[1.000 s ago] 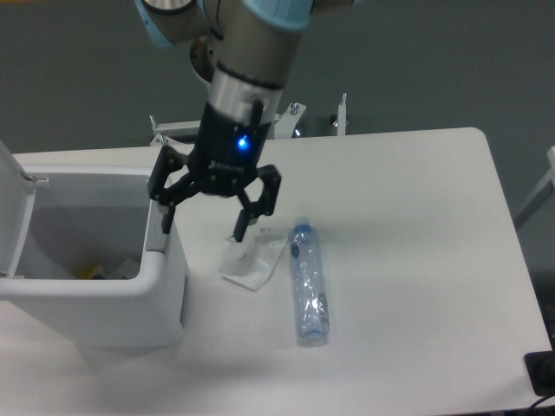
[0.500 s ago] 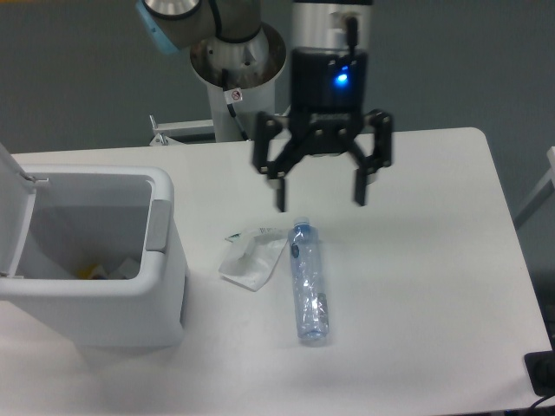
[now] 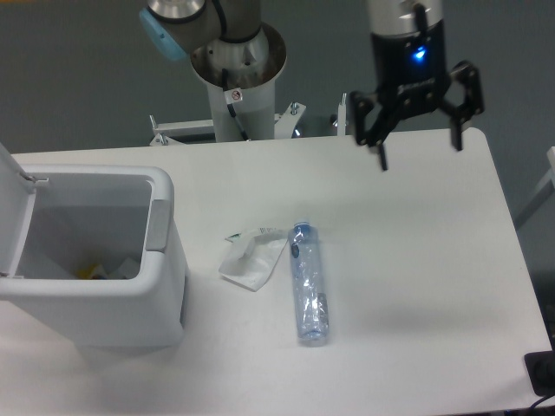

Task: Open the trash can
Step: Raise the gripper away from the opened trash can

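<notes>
The trash can (image 3: pixel 104 299) is a big white bin at the table's left. Its lid (image 3: pixel 16 217) stands swung up at the far left, so the inside shows, with some scraps at the bottom. A grey tab (image 3: pixel 159 224) sits on its right rim. My gripper (image 3: pixel 420 154) hangs open high over the back right of the table, far from the bin, with nothing between its fingers.
A clear plastic bottle (image 3: pixel 308 282) lies on the table in the middle. A crumpled white wrapper (image 3: pixel 251 258) lies just left of it. The arm's base column (image 3: pixel 236 78) stands behind the table. The table's right edge (image 3: pixel 512 251) is near the gripper.
The gripper has risen from beside the bin's right rim and swung right across the table to the back right corner, staying open. The bin's lid has stayed up.
</notes>
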